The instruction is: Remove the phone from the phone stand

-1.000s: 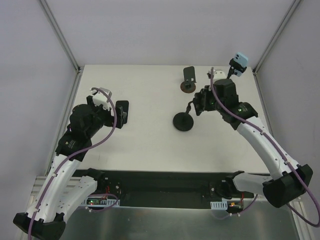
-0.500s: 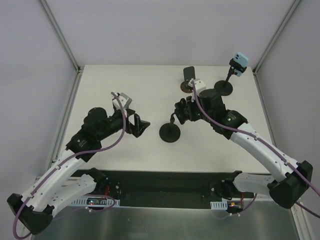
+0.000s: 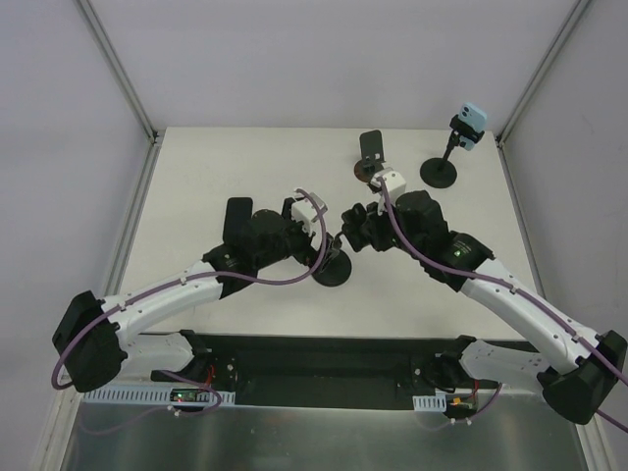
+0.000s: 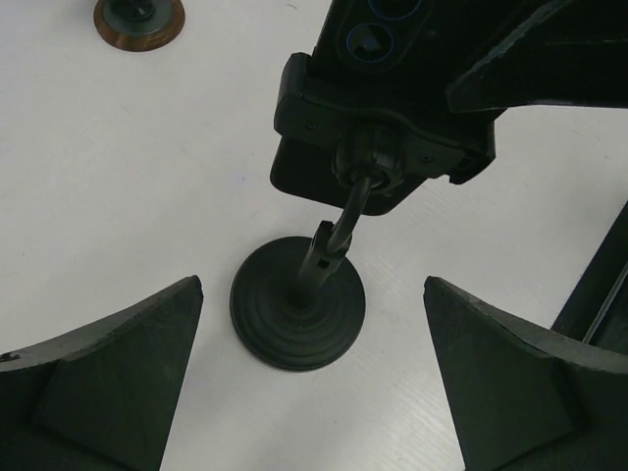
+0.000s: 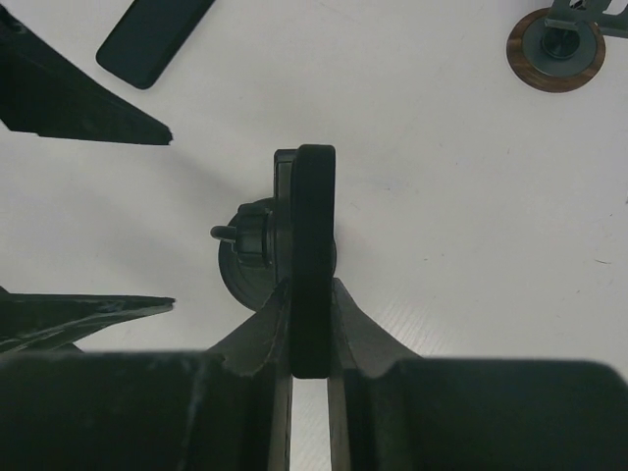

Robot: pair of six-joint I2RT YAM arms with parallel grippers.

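Note:
The black phone (image 5: 312, 226) is seen edge-on in the right wrist view, with my right gripper (image 5: 312, 294) shut on its two faces. It sits in the clamp (image 4: 383, 118) of a black phone stand. A bent stem drops from the clamp to the round base (image 4: 297, 312) on the white table. From above, the base (image 3: 332, 270) lies mid-table, with the right gripper (image 3: 351, 228) just behind it. My left gripper (image 4: 312, 285) is open, its fingers (image 4: 118, 373) wide apart on either side of the base and touching nothing.
A flat black slab (image 3: 238, 218) lies on the table to the left. At the back, a brown-based stand (image 3: 368, 169) stands empty. Further right, a black stand (image 3: 439, 174) carries a light blue phone (image 3: 471, 123). The enclosure's walls ring the table.
My left arm swung right from the table's left side to straddle the stand's base. My right gripper brought the phone and stand left and nearer.

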